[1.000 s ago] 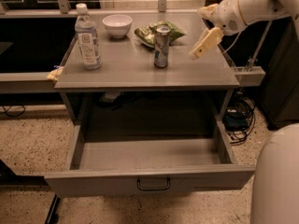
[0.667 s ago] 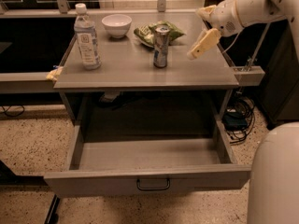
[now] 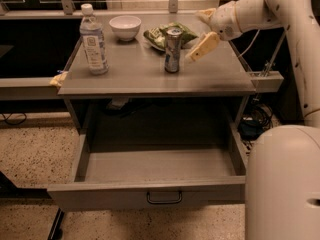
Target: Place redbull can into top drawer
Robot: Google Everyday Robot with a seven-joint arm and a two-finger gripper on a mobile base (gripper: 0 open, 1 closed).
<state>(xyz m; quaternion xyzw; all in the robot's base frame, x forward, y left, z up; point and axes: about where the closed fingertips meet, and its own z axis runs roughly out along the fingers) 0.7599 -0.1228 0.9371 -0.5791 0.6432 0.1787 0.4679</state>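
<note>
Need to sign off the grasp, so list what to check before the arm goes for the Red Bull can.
1. Top drawer pulled out: ok.
2. Drawer floor bare where seen: ok.
3. Redbull can upright on the tabletop: ok.
4. Gripper beside the can, apart from it, holding nothing: ok.
5. Green bag just behind the can, touching or not: cannot tell.
6. Water bottle well away from the can: ok.

The slim silver-and-blue redbull can (image 3: 173, 50) stands upright on the tabletop (image 3: 130, 76), upper centre of frame. The grey top drawer (image 3: 100, 199) sits pulled wide open, lower centre. The end effector (image 3: 204, 31) hangs just right of the can, fingers apart.
</note>
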